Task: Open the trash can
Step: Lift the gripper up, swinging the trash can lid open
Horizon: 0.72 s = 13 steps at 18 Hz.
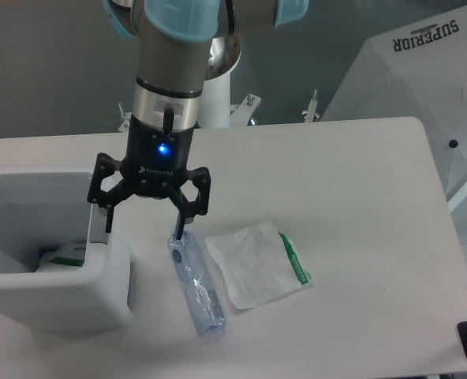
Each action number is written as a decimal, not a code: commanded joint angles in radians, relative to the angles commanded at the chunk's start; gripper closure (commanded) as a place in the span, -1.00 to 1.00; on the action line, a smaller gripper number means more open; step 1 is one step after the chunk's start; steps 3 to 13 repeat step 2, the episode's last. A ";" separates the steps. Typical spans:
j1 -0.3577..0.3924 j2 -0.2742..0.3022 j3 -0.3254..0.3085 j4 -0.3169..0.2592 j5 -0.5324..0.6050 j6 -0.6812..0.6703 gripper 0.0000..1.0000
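The trash can (56,288) at the bench's left edge stands open, rubbish visible inside; the task looks done. The tool (141,229) hovers spread wide, holding nothing

A single fixed camera is looking down from the near side, raised above the table (360,158) and facing its far edge. It is sitting close, so the arm is filling the upper left while the trash can (56,288) is running off the left edge.
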 joint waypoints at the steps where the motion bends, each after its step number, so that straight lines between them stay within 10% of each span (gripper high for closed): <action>1: 0.003 0.002 0.000 -0.002 0.031 0.006 -1.00; 13: 0.003 0.002 -0.003 -0.002 0.054 0.011 -1.00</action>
